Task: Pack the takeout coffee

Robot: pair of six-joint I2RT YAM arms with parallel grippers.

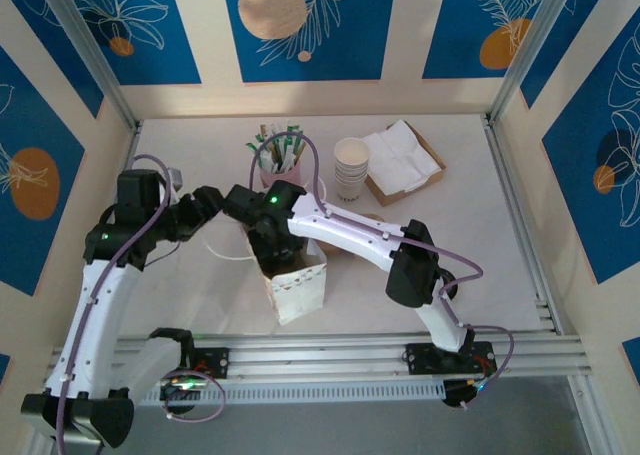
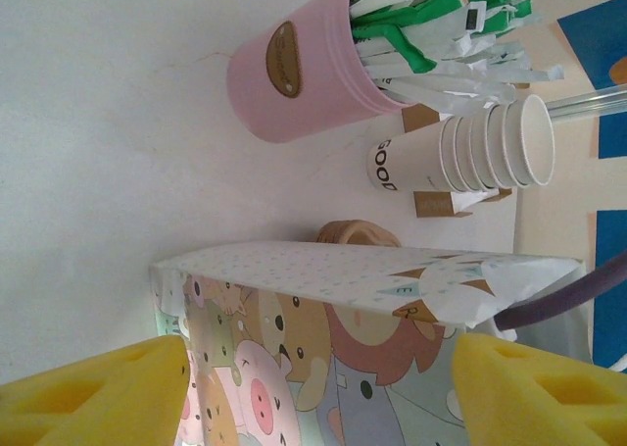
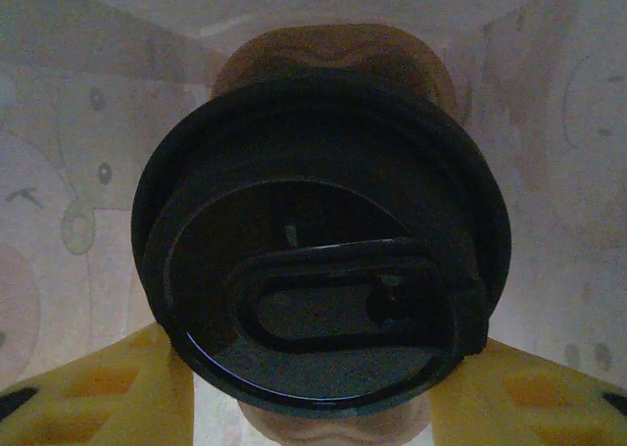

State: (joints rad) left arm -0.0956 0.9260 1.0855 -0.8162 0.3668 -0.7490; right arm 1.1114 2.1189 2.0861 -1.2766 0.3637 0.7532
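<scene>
Right wrist view looks straight down the long axis of the coffee cup (image 3: 323, 240): its black lid faces the camera, so the cup stands upright directly under the right gripper (image 3: 313, 392). The yellow fingers (image 3: 88, 392) are pressed against it on both sides just below the lid. Printed walls of the paper bag (image 3: 59, 221) rise to the left, right and far side of the cup, so it already sits inside the bag's mouth, though how close its base is to the bag's floor is hidden. In the top external view the right arm reaches over from the right and plunges into the bag (image 1: 298, 290), which stands upright near the middle of the table. The coming move therefore looks like a plain straight descent along the cup's own axis, then a release. The left gripper (image 2: 321, 358) waits just left of the bag, jaws apart, facing its cartoon side wall (image 2: 372, 279) without clearly touching it. It is well placed to steady the bag.
</scene>
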